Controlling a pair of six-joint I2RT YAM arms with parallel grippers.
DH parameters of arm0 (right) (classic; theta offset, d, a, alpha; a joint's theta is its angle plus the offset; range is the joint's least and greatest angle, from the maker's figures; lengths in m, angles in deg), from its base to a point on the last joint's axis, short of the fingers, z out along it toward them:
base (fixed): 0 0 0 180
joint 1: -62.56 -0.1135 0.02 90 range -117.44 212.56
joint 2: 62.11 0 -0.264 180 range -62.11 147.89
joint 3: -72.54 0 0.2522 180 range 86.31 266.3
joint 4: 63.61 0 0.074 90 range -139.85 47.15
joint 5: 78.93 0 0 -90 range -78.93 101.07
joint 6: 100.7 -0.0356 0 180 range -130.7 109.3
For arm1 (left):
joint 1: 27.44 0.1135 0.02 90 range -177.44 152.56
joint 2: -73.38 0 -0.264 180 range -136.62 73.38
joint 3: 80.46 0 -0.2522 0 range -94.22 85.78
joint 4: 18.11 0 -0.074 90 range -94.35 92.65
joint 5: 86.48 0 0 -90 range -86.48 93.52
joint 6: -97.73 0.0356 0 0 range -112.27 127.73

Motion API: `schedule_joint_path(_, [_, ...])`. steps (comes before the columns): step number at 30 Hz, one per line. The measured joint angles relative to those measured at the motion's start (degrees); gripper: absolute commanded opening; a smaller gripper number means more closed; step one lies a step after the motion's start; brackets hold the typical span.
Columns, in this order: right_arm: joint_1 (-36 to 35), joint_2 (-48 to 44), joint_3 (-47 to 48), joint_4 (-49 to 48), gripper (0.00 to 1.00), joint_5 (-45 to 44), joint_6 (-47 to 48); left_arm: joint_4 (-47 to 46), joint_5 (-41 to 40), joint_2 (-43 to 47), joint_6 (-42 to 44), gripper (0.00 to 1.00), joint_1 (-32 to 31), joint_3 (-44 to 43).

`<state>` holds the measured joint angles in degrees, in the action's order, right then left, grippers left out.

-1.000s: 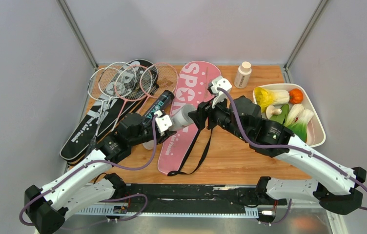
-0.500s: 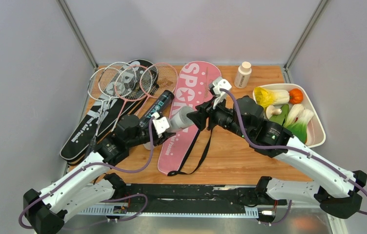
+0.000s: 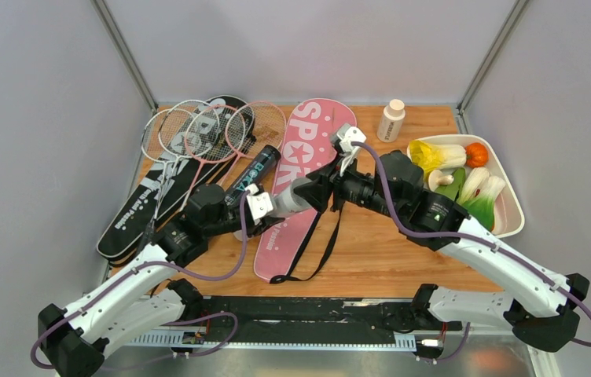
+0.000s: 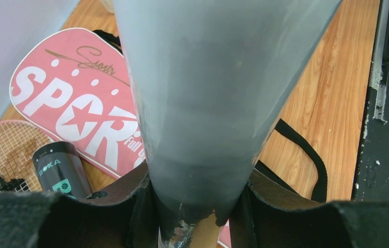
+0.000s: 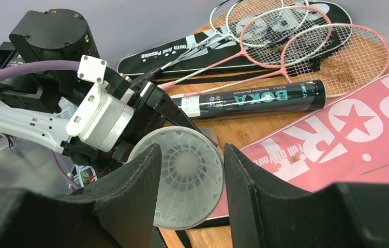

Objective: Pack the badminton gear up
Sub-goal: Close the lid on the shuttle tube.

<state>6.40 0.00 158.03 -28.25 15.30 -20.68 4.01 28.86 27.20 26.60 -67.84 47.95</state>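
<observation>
My left gripper (image 3: 265,210) (image 4: 195,206) is shut on the middle of a pale translucent tube (image 3: 286,200) (image 4: 218,93) and holds it tilted above the pink "SPORT" bag (image 3: 300,169) (image 4: 73,113). My right gripper (image 3: 314,192) (image 5: 191,151) is open, with its jaws on either side of the tube's open mouth (image 5: 182,178). A white shuttlecock (image 5: 184,165) sits inside the tube. A black BOKA tube (image 3: 255,169) (image 5: 254,101) lies beside the pink bag. White and pink rackets (image 3: 198,129) (image 5: 285,36) lie on a black bag (image 3: 147,208).
A small white bottle with a beige cap (image 3: 390,120) stands at the back. A white tray (image 3: 515,216) of toy vegetables is at the right. The pink bag's black strap (image 3: 317,250) trails over the wooden table toward the front edge.
The right gripper has moved left and down onto the tube's mouth. The left gripper and tube have barely moved.
</observation>
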Motion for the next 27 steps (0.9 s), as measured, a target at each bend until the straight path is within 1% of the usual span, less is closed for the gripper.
schedule_joint_path(2, [0.2, -0.2, -0.9, -0.6, 0.46, 0.2, -0.1, -0.1, 0.2, -0.4, 0.2, 0.27, 0.0, -0.1])
schedule_joint_path(7, [0.2, -1.4, -3.3, -3.0, 0.47, -1.5, -0.5, -0.5, 0.1, -1.6, 0.1, 0.27, 0.0, -0.6])
schedule_joint_path(15, [0.8, -2.1, -7.2, -9.8, 0.45, -4.0, -2.2, -0.3, -0.4, -3.7, -1.5, 0.27, 0.4, -2.2])
schedule_joint_path(16, [0.9, -2.1, -7.5, -10.5, 0.46, -4.2, -2.5, -0.4, -0.5, -3.7, -1.7, 0.27, 0.4, -2.2])
schedule_joint_path(19, [1.0, -2.0, -7.5, -11.0, 0.56, -5.0, -3.8, -0.8, -0.6, -4.0, -2.3, 0.27, 0.5, -2.2])
schedule_joint_path(21, [1.0, -1.9, -6.3, -10.2, 0.6, -5.4, -5.6, -1.6, -0.2, -4.5, -3.4, 0.27, 0.5, -2.5])
schedule_joint_path(22, [1.0, -1.7, -5.0, -9.0, 0.65, -6.0, -6.8, -2.2, 0.3, -4.8, -4.9, 0.27, 0.5, -2.7])
schedule_joint_path(23, [1.0, -1.7, -3.8, -7.9, 0.7, -6.8, -7.5, -3.0, 0.6, -5.2, -6.8, 0.27, 0.3, -3.0])
schedule_joint_path(25, [0.9, -1.4, -1.0, -5.7, 0.85, -9.3, -9.1, -5.0, 1.2, -5.6, -11.0, 0.26, -0.1, -3.2])
schedule_joint_path(27, [0.7, -2.1, -0.3, -5.1, 0.98, -11.4, -10.6, -7.0, 1.3, -5.6, -14.8, 0.26, -0.5, -3.7])
